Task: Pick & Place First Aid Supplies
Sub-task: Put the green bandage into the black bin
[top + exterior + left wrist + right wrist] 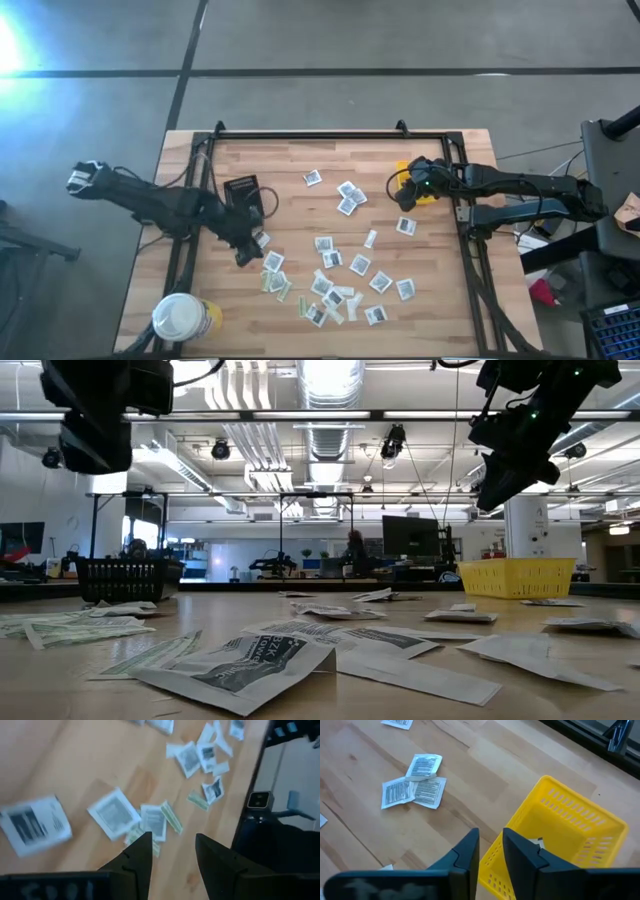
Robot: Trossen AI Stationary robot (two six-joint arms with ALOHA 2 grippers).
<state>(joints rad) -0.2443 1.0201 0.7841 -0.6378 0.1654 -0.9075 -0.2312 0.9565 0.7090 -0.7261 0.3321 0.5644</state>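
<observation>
The first aid supplies are small flat white packets with dark grey centres and a few pale green strips, lying scattered on the wooden table. They also show as packets in the low view. My left gripper is open and hovers above packets near the scatter's left edge, where the left gripper shows from above. My right gripper hangs over the near wall of the yellow bin, fingers a narrow gap apart and holding nothing. A bit of white shows inside the bin.
A black tray sits on the table's left part, just beyond the left gripper. The white-lidded yellow tub stands at the near left corner. The yellow bin is at the right, with three packets near it. A black frame rims the table.
</observation>
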